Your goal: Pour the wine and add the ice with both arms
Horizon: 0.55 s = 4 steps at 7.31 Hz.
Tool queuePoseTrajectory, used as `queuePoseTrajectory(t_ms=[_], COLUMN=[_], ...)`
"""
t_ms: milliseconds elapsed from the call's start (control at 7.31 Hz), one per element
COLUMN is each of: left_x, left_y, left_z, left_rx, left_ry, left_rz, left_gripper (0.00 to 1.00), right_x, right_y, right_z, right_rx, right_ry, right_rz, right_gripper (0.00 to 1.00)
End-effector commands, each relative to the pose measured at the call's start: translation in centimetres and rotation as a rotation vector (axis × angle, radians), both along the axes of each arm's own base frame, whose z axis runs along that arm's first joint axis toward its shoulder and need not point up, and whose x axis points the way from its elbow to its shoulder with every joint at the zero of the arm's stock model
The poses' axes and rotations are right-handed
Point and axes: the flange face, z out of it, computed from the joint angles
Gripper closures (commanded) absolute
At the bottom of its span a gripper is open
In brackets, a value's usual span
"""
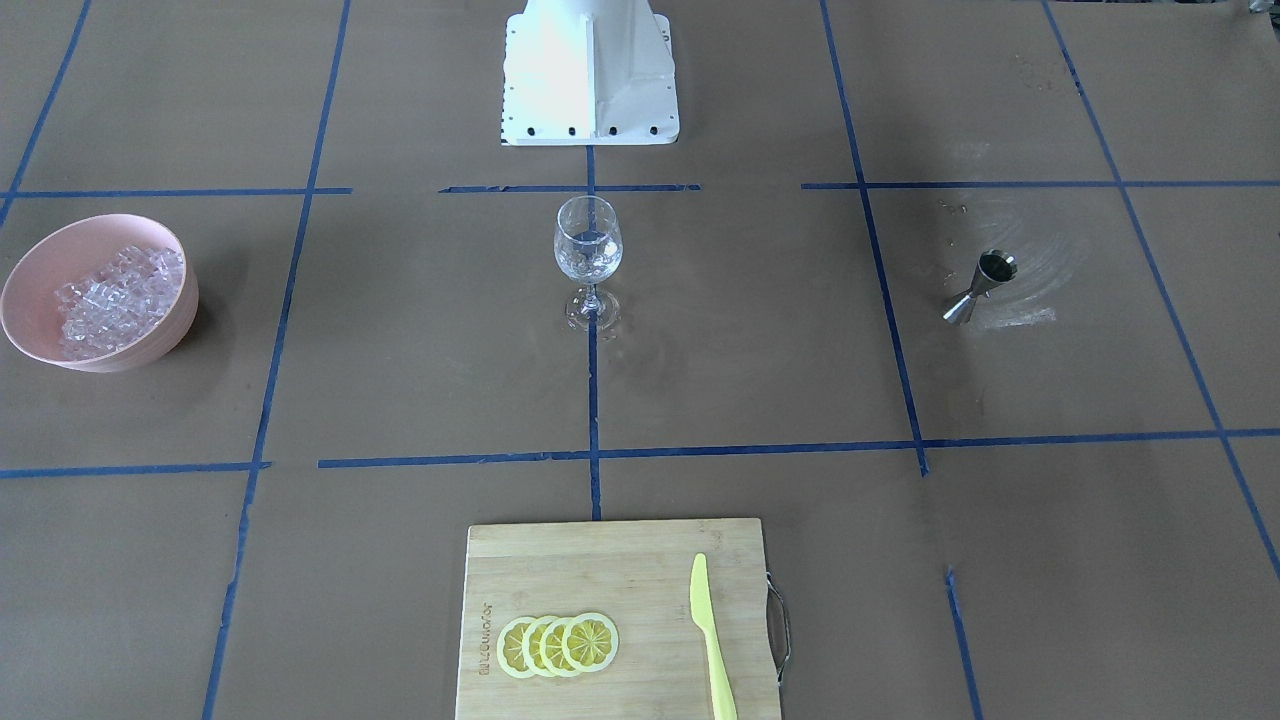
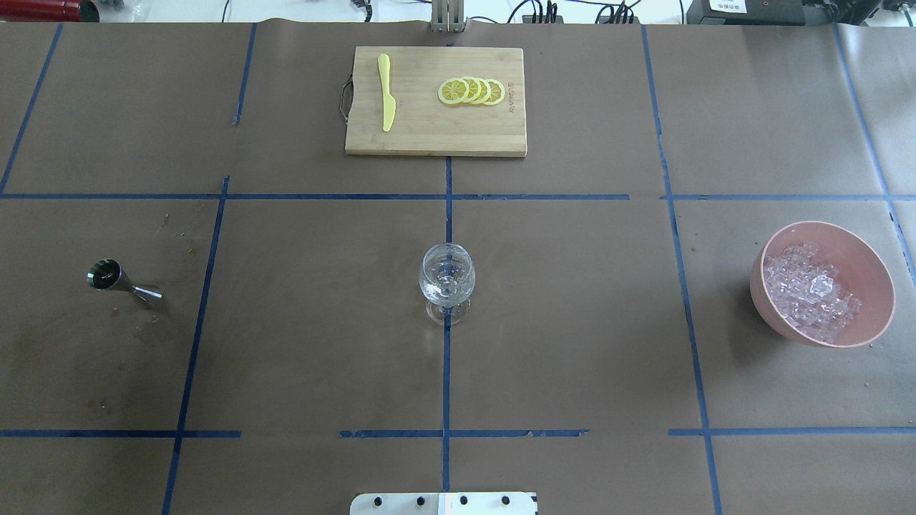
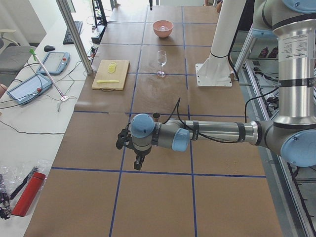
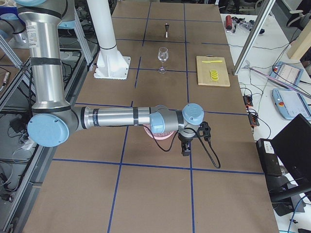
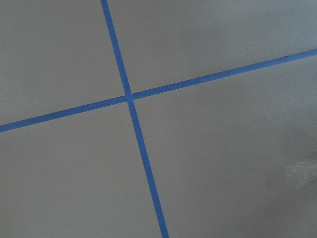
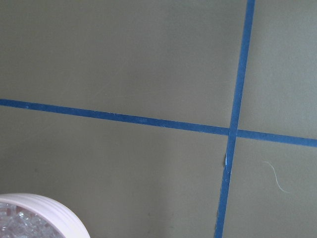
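**Ice heaped in the bowl, both claws off at the bench ends**

Front-facing view: the ice (image 1: 115, 295) lies piled in a pink bowl (image 1: 178, 262) at the picture's left. It is a loose heap of cubes with no long axis. The wine glass (image 1: 588, 250) stands upright at the centre, on a line of blue tape (image 1: 592, 400) in front of the white base (image 1: 590, 80). A steel jigger (image 1: 980, 288) stands mouth up, well apart at the right. Nearest the camera, a cutting board (image 1: 600, 560) carries overlapping lemon slices (image 1: 558, 643) and a yellow knife (image 1: 710, 640). No arm shows here.

Overhead view: the same layout is mirrored and again shows no arm, with the ice (image 2: 809, 293) at the right and the jigger (image 2: 122, 282) at the left.

Left side view: the left arm (image 3: 217, 132) reaches out low over the bench (image 3: 158, 197). The left claw (image 3: 139, 162) points down, with the jigger just behind the wrist — the ice is far off at the other end. Whether this claw is spread or pressed together, I cannot tell.

Right side view: the right arm (image 4: 116, 117) lies level, and the right claw (image 4: 185, 148) points down just beside the bowl, which the wrist half hides. Its fingers cannot be judged either.

Left wrist view: only bare bench and crossing tape.

Right wrist view: a tape cross, with the bowl's rim (image 6: 49, 213) and a little ice (image 6: 10, 225) in the lower left corner — something no fixed camera shows from this close.
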Motion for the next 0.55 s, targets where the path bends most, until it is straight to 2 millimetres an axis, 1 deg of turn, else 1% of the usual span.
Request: queuePoseTrajectory(t_ms=[0, 137, 274, 410], left_x=[-0.2, 0.1, 0.2, 0.2], left_y=[-2.5, -2.6, -2.4, -1.8], left_z=[-3.8, -4.4, -4.6, -5.8], left_rx=[-0.015, -0.004, 0.002, 0.035], left_ry=[-0.040, -0.048, -0.049, -0.052], left_rz=[-0.008, -0.003, 0.001, 0.006], left_gripper=[0.00, 0.00, 0.00, 0.00], right_x=[0.1, 0.1, 0.1, 0.1], right_y=[0.0, 0.0, 0.1, 0.1], right_z=[-0.1, -0.4, -0.1, 0.2], right_rx=[0.012, 0.014, 0.009, 0.003], right_ry=[-0.002, -0.004, -0.003, -0.002], right_rz=[-0.007, -0.003, -0.004, -0.004], right_gripper=[0.00, 0.00, 0.00, 0.00])
